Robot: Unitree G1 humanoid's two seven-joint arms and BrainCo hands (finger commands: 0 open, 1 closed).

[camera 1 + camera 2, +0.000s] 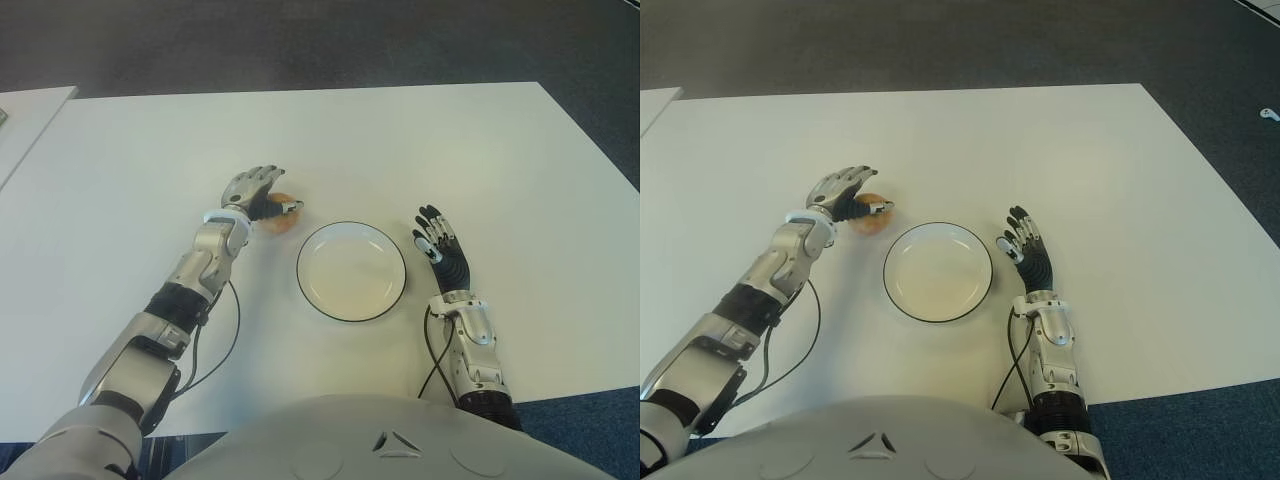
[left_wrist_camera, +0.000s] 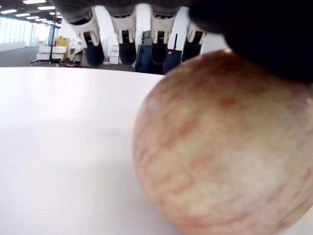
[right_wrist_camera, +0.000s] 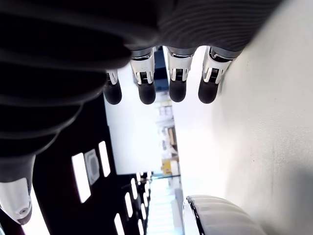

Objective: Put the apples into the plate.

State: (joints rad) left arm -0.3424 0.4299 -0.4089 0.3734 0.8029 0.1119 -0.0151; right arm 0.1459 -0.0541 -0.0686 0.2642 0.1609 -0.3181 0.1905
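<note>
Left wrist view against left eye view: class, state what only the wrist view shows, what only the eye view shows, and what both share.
Only the left wrist view shows the apple's streaked red-yellow skin close up, sitting on the table under the palm, with the fingertips extended above it rather than wrapped around it, and an office room behind.

Only the left eye view shows the empty plate, right of the apple, and the right hand, fingers spread, beside the plate's right side.

Both show the left hand over the apple and the white table.
</note>
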